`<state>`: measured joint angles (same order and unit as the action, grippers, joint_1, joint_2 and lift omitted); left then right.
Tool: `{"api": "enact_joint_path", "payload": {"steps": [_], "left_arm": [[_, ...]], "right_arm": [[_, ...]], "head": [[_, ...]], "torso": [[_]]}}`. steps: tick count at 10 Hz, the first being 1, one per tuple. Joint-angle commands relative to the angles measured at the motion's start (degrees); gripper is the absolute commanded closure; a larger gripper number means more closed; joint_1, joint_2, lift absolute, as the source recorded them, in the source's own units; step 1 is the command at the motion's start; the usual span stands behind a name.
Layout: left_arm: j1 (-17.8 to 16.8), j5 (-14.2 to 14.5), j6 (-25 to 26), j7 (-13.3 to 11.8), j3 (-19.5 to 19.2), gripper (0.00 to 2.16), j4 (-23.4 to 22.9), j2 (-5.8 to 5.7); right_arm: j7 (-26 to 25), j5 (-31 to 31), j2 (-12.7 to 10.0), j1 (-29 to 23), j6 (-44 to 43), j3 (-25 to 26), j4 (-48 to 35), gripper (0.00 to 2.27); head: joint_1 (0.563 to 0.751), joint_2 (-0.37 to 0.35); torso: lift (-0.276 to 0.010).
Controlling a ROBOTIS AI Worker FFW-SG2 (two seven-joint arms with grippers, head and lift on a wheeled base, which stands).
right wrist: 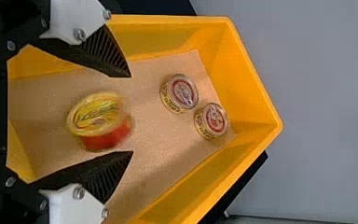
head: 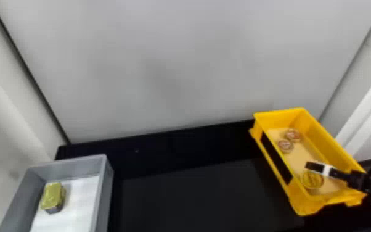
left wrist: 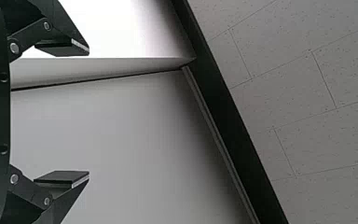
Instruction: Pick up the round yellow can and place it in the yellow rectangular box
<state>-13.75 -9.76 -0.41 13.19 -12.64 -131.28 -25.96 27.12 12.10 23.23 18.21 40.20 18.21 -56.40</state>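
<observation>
We find the can (head: 312,180) inside the box (head: 325,143), toward its near end. The right gripper (head: 315,167) is over it; in the right wrist view, we record the fingers of the right gripper (right wrist: 132,114) wide apart, with the can between them. Two small cans (head: 292,135) sit side by side toward the box's far end. We note the left gripper (left wrist: 88,113), fingers wide, nothing between them. Left side of the table (head: 194,191): a grey bin (head: 104,191), holding a gold tin (head: 53,194) on a white sheet (head: 80,197).

R gripper (head: 312,167) — fingers apart, R side; L gripper (left wrist: 88,113) — fingers apart too.
</observation>
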Motion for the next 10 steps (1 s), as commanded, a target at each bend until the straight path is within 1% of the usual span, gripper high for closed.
{"api": "enact_joint_path", "payload": {"steps": [1, 3, 4, 6, 7, 8, 10], "left_arm": [[0.0, 0.0, 0.0, 0.0, 0.0, 0.31, 0.1, 0.02], [0.2, 0.0, -0.1, -0.1, -0.1, 0.31, 0.1, 0.02], [0.3, 0.0, -0.1, -0.1, -0.2, 0.31, 0.1, 0.02], [0.4, 0.0, -0.1, -0.1, -0.4, 0.31, 0.1, 0.2], [0.5, 0.0, -0.1, -0.1, -0.5, 0.31, 0.1, 0.2], [0.6, 0.0, -0.1, -0.1, -0.7, 0.31, 0.0, 0.37], [0.7, 0.0, 0.0, 0.0, -1.1, 0.31, -0.2, 0.72]], "right_arm": [[-0.8, 1.3, 0.0, 0.3, -1.2, -0.9, -0.1, 0.02], [-0.5, 2.0, 0.1, 0.5, -2.9, -1.1, -1.3, 0.04], [-0.3, 2.2, 0.2, 0.5, -3.6, -1.2, -3.9, 0.05], [-0.7, 2.2, 0.4, -0.1, -4.1, -2.1, -13.0, 0.05], [-2.9, 2.2, 0.7, -0.8, -3.2, -2.5, -21.1, 0.05], [-6.7, 2.2, 0.8, -1.3, -3.5, -2.3, -30.0, 0.06], [-15.9, 2.2, 1.6, -1.4, -5.6, -2.0, -44.1, 0.08]], "head": [[0.74, 0.018], [0.74, 0.018], [0.74, 0.018], [0.74, 0.018], [0.74, 0.018], [0.74, 0.018], [0.74, 0.018]], "torso": [[0.0], [0.0], [0.0], [0.0], [0.0], [0.0], [0.0]]}}
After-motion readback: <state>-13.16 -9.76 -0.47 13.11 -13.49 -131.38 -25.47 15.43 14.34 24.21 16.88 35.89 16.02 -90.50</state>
